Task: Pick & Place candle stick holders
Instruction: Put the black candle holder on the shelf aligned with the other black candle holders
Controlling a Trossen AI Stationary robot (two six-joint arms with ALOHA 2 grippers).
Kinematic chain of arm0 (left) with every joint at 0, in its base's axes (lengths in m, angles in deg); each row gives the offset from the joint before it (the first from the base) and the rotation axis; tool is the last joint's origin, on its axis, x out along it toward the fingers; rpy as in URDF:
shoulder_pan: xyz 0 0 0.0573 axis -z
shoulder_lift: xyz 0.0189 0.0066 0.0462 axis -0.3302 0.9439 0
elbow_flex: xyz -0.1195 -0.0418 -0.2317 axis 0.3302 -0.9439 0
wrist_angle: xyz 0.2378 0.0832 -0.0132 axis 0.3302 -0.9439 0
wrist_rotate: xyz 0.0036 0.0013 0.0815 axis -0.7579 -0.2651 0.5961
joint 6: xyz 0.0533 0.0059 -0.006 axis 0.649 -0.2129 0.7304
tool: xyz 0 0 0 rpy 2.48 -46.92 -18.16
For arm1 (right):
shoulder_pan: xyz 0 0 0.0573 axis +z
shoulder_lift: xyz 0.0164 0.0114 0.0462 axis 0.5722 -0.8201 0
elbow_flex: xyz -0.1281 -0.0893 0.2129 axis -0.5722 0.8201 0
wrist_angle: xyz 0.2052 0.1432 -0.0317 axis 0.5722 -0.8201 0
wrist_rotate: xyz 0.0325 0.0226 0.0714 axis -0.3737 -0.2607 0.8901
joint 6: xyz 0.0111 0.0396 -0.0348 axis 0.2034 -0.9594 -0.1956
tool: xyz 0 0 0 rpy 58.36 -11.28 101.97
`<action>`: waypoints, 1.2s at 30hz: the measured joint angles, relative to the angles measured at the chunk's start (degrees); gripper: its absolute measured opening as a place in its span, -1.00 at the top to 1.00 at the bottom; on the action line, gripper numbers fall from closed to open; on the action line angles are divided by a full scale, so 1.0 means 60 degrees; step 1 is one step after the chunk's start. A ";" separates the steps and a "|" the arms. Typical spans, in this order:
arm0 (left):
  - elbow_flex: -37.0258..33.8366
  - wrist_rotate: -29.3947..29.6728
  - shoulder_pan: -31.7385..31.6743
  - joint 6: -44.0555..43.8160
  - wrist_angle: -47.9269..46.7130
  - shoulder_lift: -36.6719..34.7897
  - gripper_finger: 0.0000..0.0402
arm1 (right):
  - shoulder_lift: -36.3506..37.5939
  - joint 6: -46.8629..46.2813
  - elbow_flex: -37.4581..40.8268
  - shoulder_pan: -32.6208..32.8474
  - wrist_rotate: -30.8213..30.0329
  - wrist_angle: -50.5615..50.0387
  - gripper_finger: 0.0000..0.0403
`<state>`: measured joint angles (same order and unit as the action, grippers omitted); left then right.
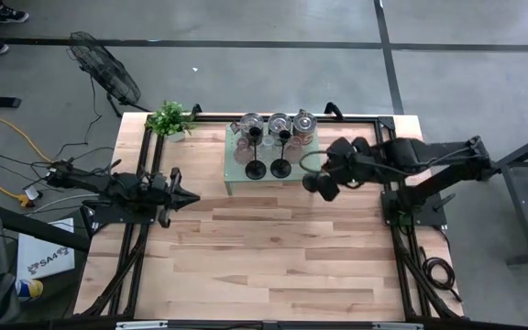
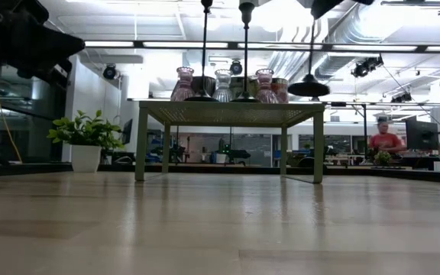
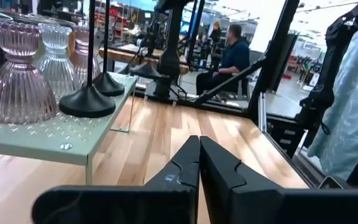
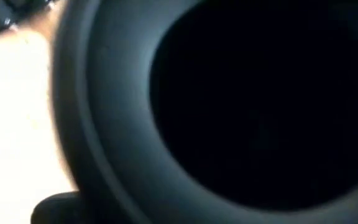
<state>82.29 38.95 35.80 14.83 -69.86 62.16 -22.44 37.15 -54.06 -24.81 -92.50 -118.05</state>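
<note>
Two black candle stick holders [image 1: 256, 169] [image 1: 281, 168] stand upright on their round bases on a small pale green stand [image 1: 236, 188] at the table's far middle. Their stems show in the low view [image 2: 204, 46] [image 2: 245, 46]. My right gripper [image 1: 330, 174], just right of the stand, holds a third holder [image 2: 309, 86] in the air. That holder's dark round cup fills the right wrist view [image 4: 229, 112]. My left gripper [image 1: 186, 197] is shut and empty at the table's left side, its fingers together [image 3: 199, 162]. My right gripper holds the third holder by the upper end of its thin stem [image 2: 315, 23]. The fingers lie at or beyond the low view's top edge, so the kind of hold does not show. The holder hangs nearly upright below the gripper. Its base [image 2: 309, 86] is clear, a little above the stand's top.
Three ribbed glass vases [image 1: 250, 124] [image 1: 278, 122] [image 1: 303, 121] stand on the stand's far half behind the holders. A potted plant [image 1: 170, 119] is at the far left corner. Bare wood lies over the table's near half [image 1: 273, 266]. A person [image 2: 386, 140] sits beyond the table.
</note>
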 joint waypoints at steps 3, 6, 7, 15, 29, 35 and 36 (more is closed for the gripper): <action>-0.0066 -0.0002 0.0000 0.0139 -0.0011 0.0000 0.99 | -0.0001 0.0626 0.0000 -0.0456 -0.0036 0.0491 0.98; -0.0077 -0.0033 -0.0001 0.0395 0.0002 0.0000 0.99 | -0.0067 0.1349 0.0000 -0.0840 0.0039 0.1011 0.98; -0.0077 -0.0026 -0.0001 0.0450 0.0005 0.0000 0.99 | -0.0096 0.1513 0.0000 -0.0965 0.0136 0.1052 0.98; -0.0077 0.0142 -0.0001 0.0450 -0.0002 0.0000 1.00 | -0.0325 0.2267 0.0004 -0.1702 0.0678 0.1058 0.98; -0.0077 0.0201 -0.0001 0.0447 -0.0002 0.0000 1.00 | -0.0400 0.3141 0.0004 -0.2402 0.1523 0.1250 0.98; -0.0077 0.0281 -0.0001 0.0447 -0.0002 0.0000 1.00 | -0.0626 0.3513 0.0000 -0.2463 0.1703 0.1385 0.98; -0.0077 0.0296 -0.0001 0.0447 -0.0002 0.0000 1.00 | -0.0654 0.3607 0.0000 -0.2467 0.1690 0.1415 0.98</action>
<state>81.82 40.73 35.80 17.51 -69.87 62.16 -26.37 58.79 -54.06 -39.61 -82.36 -109.56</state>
